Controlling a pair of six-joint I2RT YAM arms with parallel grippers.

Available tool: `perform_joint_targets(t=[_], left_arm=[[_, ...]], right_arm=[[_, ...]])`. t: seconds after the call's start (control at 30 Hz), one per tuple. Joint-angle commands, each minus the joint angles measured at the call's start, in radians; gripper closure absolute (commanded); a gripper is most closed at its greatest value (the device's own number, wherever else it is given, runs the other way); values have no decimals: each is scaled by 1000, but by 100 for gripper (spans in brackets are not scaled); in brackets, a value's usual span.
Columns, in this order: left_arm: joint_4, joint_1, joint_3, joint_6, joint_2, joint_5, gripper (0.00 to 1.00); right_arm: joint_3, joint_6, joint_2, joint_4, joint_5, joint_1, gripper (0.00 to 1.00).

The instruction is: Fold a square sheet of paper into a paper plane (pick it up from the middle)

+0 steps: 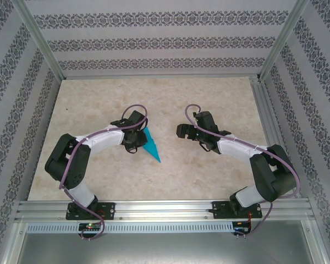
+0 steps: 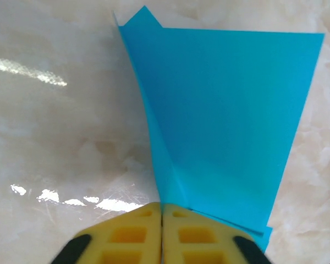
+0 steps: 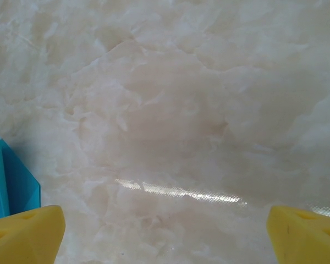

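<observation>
From above, the paper plane (image 1: 152,145) lies on the table (image 1: 209,99) left of centre, at the left gripper (image 1: 135,142). Left wrist: the yellow fingers (image 2: 126,236) are pressed together on its fold near the middle. Right wrist: the right gripper (image 3: 165,236) stands wide, holding nothing.

Left arm: elbow folded back near-left, forearm reaching toward centre.
Left end effector (image 2: 162,212): fingers pressed together, pinching the paper plane (image 2: 225,121) at its fold.
Right arm: elbow folded near-right, wrist pointing left.
Right end effector (image 3: 165,228): fingers spread wide.
</observation>
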Motion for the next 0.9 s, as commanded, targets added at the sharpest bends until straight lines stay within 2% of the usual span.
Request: perform_joint_targets(t=[0.0, 0.2, 0.4, 0.47, 0.7, 0.87], left_arm=[[72, -12, -10, -4, -58, -7, 100], [156, -27, 36, 155, -108, 99, 100], [369, -26, 28, 241, -85, 300, 100], [438, -27, 28, 246, -74, 347, 100], [453, -29, 71, 274, -69, 397, 100], [490, -28, 70, 261, -21, 424, 100]], right_arm=[[29, 17, -3, 5, -14, -8, 5], [10, 37, -25, 28, -34, -24, 5], [-51, 88, -115, 109, -246, -114, 7], [-58, 90, -162, 103, -261, -118, 8], [-102, 124, -331, 23, -175, -110, 7], [-111, 139, -398, -53, -117, -62, 7]])
